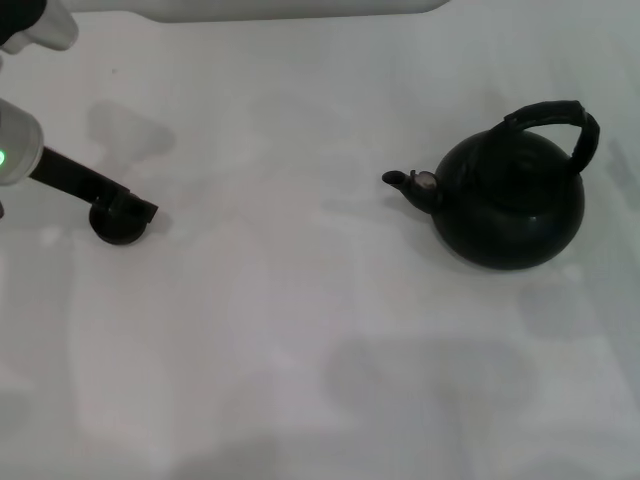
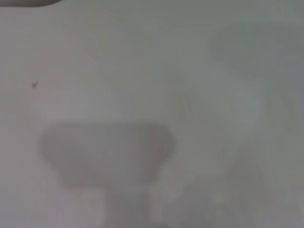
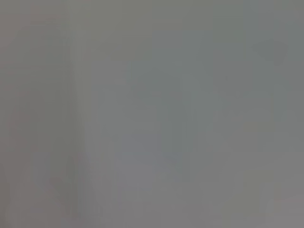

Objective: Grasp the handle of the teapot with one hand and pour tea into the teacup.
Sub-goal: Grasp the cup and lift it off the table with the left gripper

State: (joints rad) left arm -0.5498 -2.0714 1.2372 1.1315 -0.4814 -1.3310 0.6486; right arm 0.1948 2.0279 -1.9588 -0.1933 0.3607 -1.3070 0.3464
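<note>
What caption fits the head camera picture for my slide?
Left claw reaches the tiny teacup on the white table, while the black teapot waits apart, its handle untouched.

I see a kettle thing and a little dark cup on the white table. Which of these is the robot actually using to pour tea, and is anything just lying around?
Part of the job:
teapot
handle arching over it
teacup, far to its left
left gripper, right at the teacup

Just there:
white table; nothing else lies on it.
</note>
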